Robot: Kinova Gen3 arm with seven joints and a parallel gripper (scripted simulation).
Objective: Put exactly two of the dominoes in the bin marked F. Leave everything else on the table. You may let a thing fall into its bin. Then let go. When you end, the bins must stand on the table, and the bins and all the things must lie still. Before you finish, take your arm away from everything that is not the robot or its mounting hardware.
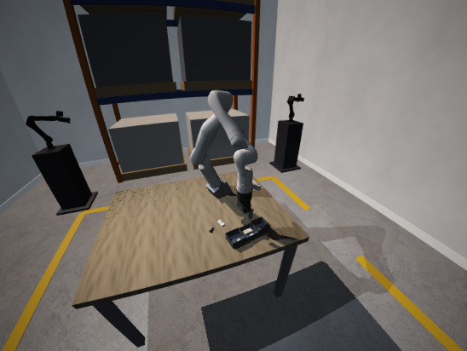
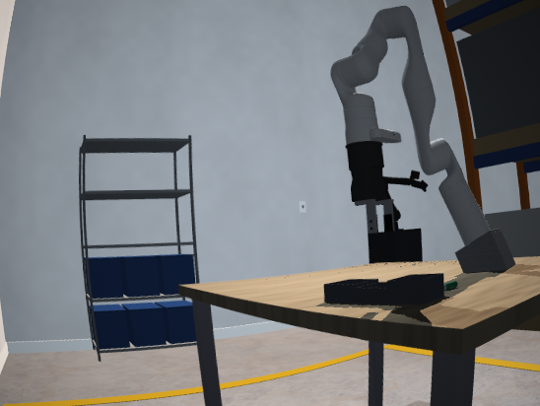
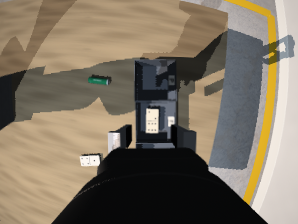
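Two dark bins (image 1: 247, 232) stand side by side near the table's right front corner; they also show in the exterior view (image 2: 384, 291) and the wrist view (image 3: 156, 96). I cannot read their marks. A pale domino (image 3: 152, 119) lies in the nearer bin; the farther bin looks dark. Another white domino (image 1: 221, 222) lies on the table left of the bins, and it also shows in the wrist view (image 3: 89, 160). My gripper (image 1: 245, 210) hangs open and empty above the bins, fingers pointing down (image 2: 381, 224). Its body hides the near part of the wrist view.
A small green object (image 3: 99, 80) (image 2: 450, 285) lies on the table beside the bins, toward the arm's base. A small black object (image 1: 211, 230) lies near the white domino. The table's right edge is close to the bins.
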